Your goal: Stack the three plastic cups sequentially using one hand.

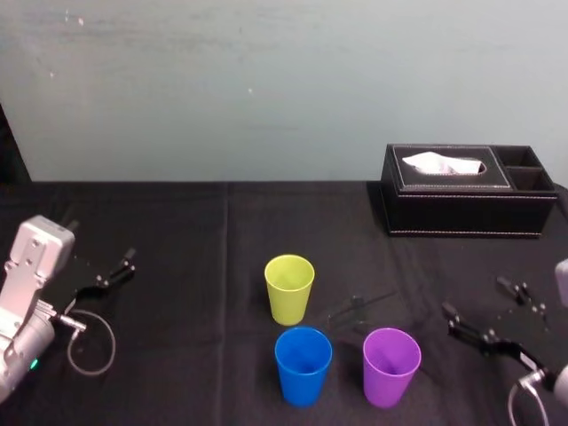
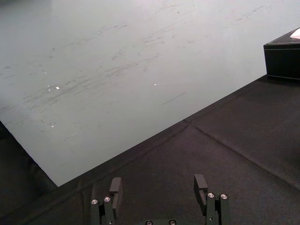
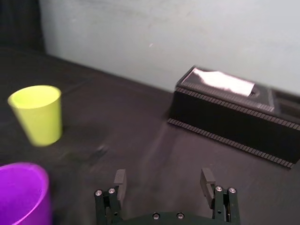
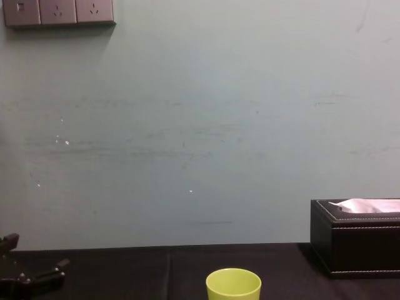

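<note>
Nothing had yet been stacked: the yellow-green cup [image 1: 289, 288], blue cup [image 1: 303, 364] and purple cup [image 1: 390, 366] were pictured standing apart mid-table, flanked by the right gripper [image 3: 163, 176] and the left gripper [image 2: 158, 182], both held open and empty.

Soft, even light falls on the pale wall [image 4: 200, 125]. The black cloth [image 1: 177, 266] looks dim, swallowing shadows; the tissue [image 1: 441, 164] glares white.

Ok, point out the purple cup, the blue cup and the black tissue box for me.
purple cup [image 1: 391, 382], head view, on its front outer wall below the rim.
blue cup [image 1: 303, 378], head view, on its front outer wall below the rim.
tissue box [image 1: 466, 211], head view, on its front side face.
</note>
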`<state>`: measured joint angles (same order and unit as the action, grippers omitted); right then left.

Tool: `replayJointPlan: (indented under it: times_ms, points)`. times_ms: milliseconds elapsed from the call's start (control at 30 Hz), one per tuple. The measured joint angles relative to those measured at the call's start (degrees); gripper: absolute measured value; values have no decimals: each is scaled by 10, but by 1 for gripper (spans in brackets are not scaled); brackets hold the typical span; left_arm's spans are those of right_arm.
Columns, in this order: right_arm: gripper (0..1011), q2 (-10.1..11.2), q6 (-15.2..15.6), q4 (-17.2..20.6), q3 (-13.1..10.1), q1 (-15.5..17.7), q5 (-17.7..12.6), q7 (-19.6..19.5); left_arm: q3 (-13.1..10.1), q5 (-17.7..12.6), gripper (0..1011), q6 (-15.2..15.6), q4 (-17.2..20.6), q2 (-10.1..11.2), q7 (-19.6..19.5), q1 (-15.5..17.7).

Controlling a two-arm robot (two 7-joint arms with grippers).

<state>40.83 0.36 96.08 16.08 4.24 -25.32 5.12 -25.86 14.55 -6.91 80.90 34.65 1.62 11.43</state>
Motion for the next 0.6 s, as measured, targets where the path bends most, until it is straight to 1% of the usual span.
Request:
replayJointPlan:
  times_ms: [100,133,233,267,333,433,533,600]
  points:
    - [1003,13,15,21,-12,22,-16,11,0,0,1000,0,0,0,0,0]
    - [1003,21,28,33,-20,35,-26,18,0,0,1000,0,0,0,0,0]
    - [1003,33,46,52,-34,57,-42,26,0,0,1000,0,0,0,0,0]
    - [1003,41,57,65,-43,69,-51,31,0,0,1000,0,0,0,0,0]
    - [1003,49,67,77,-51,82,-58,37,0,0,1000,0,0,0,0,0]
    - [1003,68,92,102,-64,106,-70,54,0,0,1000,0,0,0,0,0]
    - [1003,81,111,119,-74,123,-78,66,0,0,1000,0,0,0,0,0]
    - [1003,86,121,128,-75,131,-79,74,0,0,1000,0,0,0,0,0]
